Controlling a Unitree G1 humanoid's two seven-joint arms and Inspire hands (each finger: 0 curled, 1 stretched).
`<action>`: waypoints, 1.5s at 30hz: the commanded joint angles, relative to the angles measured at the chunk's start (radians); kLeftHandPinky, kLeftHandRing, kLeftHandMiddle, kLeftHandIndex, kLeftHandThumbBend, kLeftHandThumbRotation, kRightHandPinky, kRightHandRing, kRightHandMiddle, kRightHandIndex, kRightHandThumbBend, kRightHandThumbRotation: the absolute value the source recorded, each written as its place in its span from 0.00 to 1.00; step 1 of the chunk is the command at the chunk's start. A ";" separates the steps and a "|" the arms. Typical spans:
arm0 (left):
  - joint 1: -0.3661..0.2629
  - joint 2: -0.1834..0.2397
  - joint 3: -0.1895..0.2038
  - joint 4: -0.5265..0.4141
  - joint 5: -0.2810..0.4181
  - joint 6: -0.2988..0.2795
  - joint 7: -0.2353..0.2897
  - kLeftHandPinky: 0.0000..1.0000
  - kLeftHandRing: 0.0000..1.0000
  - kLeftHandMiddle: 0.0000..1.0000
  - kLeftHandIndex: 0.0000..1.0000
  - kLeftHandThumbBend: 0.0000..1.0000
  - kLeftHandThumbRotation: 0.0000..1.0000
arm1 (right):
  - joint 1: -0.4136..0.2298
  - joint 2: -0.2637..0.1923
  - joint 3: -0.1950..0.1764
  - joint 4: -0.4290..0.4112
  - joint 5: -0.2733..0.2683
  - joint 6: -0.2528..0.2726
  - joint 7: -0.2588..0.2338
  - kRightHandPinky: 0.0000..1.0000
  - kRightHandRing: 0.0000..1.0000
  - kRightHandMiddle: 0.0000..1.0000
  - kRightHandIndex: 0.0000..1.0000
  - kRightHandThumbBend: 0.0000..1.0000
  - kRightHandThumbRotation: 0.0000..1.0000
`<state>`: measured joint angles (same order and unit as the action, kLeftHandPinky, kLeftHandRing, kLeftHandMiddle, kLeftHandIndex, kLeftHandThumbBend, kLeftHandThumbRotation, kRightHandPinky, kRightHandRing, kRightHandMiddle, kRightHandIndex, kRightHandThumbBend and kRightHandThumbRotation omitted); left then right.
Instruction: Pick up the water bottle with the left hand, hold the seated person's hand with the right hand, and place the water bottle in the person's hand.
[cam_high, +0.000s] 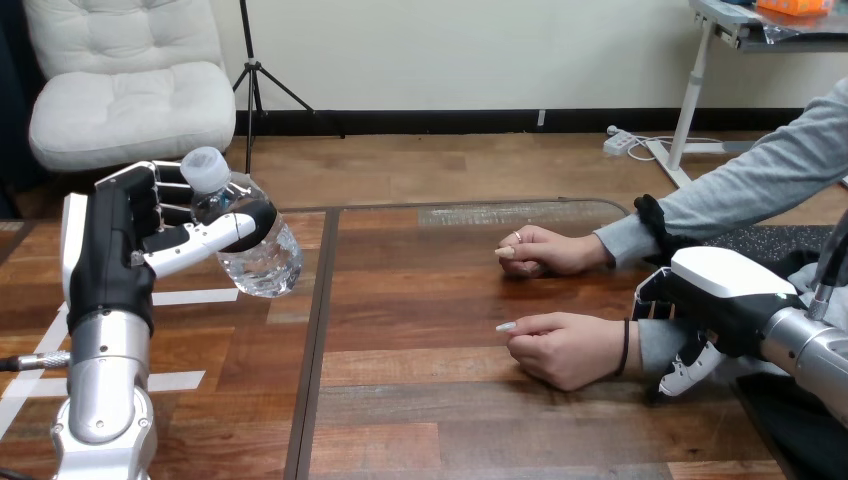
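- Gripping the water bottle (262, 255), the left hand (125, 240) is raised above the table's (430, 420) left part, with its fingers wrapped round the far side of the bottle's upper body and its thumb (215, 232) crossing the near side.
- The bottle is clear and tilted, its white cap (205, 168) pointing up and to the left and its base down and to the right. It is lifted off the wood, and most of its lower half sticks out past the hand.
- The person's nearer hand (565, 348) rests on the table at right of centre, loosely curled with its knuckles up and one finger pointing left. It is well apart from the bottle.
- The person's farther hand (548, 250) lies just behind it on the table, also loosely closed, on a grey sleeve that comes in from the right.
- The right hand (720, 285) sits over the forearm behind the nearer hand, back shell up and close to the wrist. Whether it grips that forearm or only rests beside it cannot be told.
- Between the bottle and the person's hands a dark seam (318, 330) runs down the tabletop. White tape strips (195, 296) lie on the wood under and beside the left arm.
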<state>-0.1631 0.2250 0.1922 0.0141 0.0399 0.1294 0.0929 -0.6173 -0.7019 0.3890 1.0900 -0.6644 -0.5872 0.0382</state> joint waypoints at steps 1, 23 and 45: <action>-0.050 0.012 0.011 -0.043 -0.001 -0.052 0.000 0.36 0.42 0.46 0.43 0.77 0.00 | -0.070 0.018 -0.012 0.001 0.018 0.010 -0.017 0.36 0.40 0.46 0.48 0.87 0.00; -0.045 0.004 0.017 -0.070 -0.017 -0.042 -0.006 0.35 0.42 0.46 0.43 0.77 0.00 | -0.074 0.024 -0.017 0.003 0.032 0.019 -0.001 0.26 0.31 0.38 0.41 0.89 0.00; -0.045 0.006 0.016 -0.075 -0.010 -0.034 -0.003 0.36 0.42 0.45 0.43 0.78 0.00 | -0.076 0.018 -0.001 0.000 0.023 0.027 -0.012 0.20 0.25 0.31 0.33 0.87 0.00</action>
<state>-0.1604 0.2250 0.2017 0.0125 0.0331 0.1211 0.0891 -0.6259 -0.6973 0.3875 1.0900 -0.6413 -0.5685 0.0398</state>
